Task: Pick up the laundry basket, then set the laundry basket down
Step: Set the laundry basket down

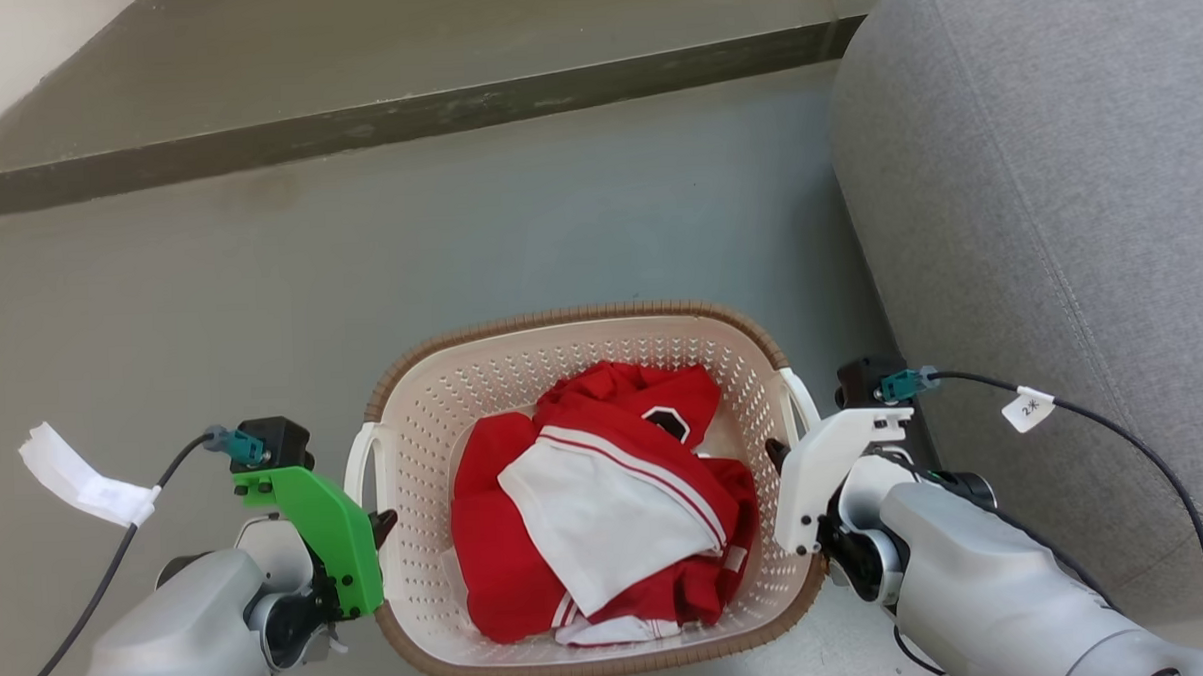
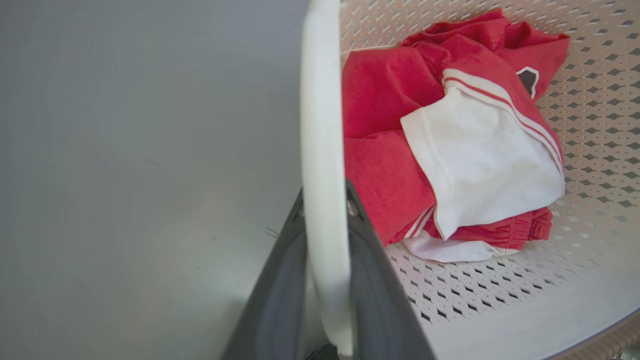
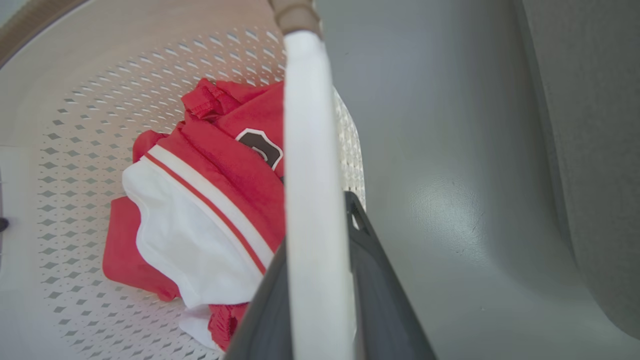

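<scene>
The laundry basket, low beside the grey fabric seat with red-and-white clothes inside, looks light and stiff (though smooth plastic may slip), and the left gripper and right gripper each clamp a white side handle.

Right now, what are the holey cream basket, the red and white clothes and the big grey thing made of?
Cream perforated laundry basket: moulded plastic, smooth, glossy; its brown rim looks woven. Red and white clothes: soft crumpled fabric. Grey rounded seat: probably upholstery cloth, matte, flecked weave.
</scene>
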